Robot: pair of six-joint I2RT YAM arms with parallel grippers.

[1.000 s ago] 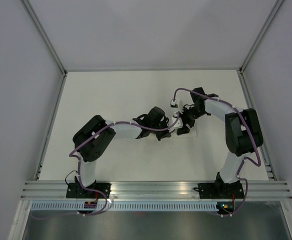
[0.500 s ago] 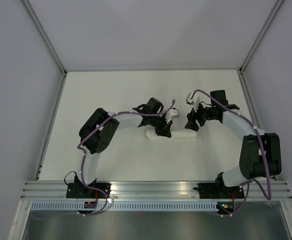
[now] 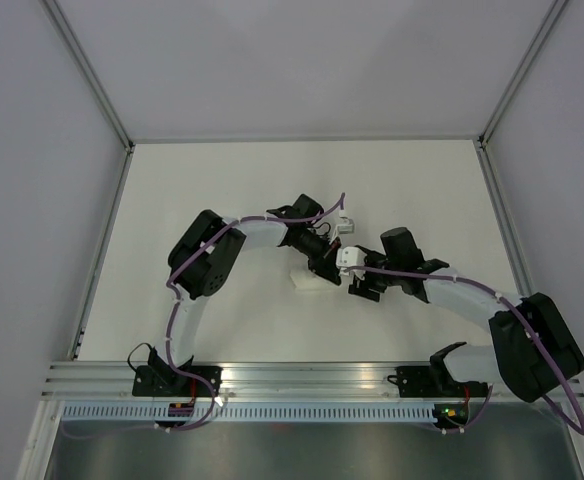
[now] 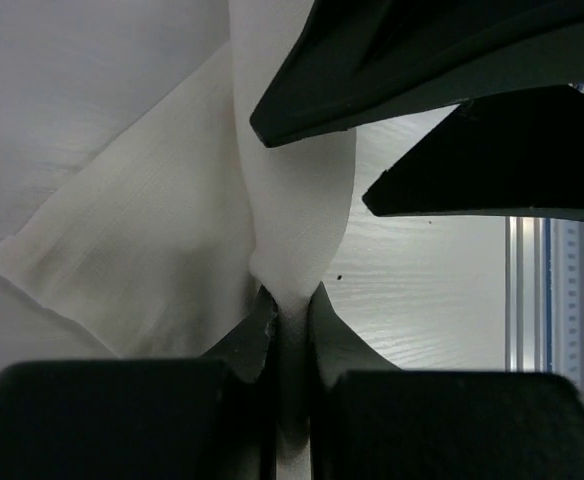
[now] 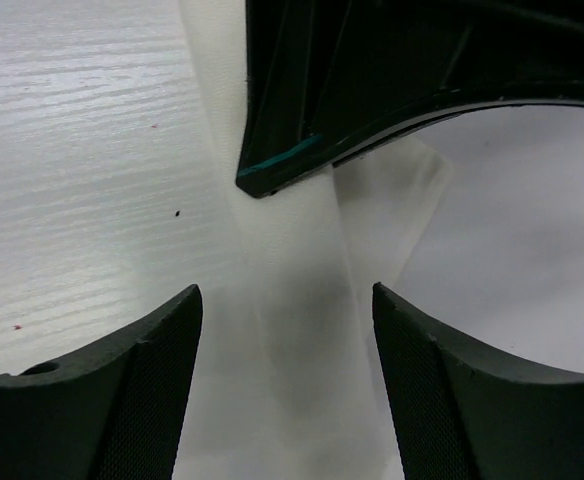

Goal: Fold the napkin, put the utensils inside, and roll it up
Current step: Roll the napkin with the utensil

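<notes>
The white napkin (image 3: 310, 281) lies folded and bunched into a short strip near the table's middle, mostly hidden under both grippers. My left gripper (image 3: 324, 264) is shut on a raised fold of the napkin (image 4: 172, 230), pinched between its fingertips (image 4: 262, 320). My right gripper (image 3: 358, 285) is open just right of it, its jaws astride the napkin strip (image 5: 292, 340) without closing on it. A thin teal line (image 5: 282, 158) runs along the left gripper's edge in the right wrist view; I cannot tell whether it is the utensil.
The white table (image 3: 212, 190) has a metal frame rail on its left (image 3: 102, 250) and right (image 3: 507, 240) sides. The right arm's elbow (image 3: 537, 345) hangs near the front right corner. Grey walls enclose the cell.
The right arm has swung from the far right round to the near side, and its gripper now meets the napkin from the front right. The left gripper has shifted slightly, still over the napkin.
</notes>
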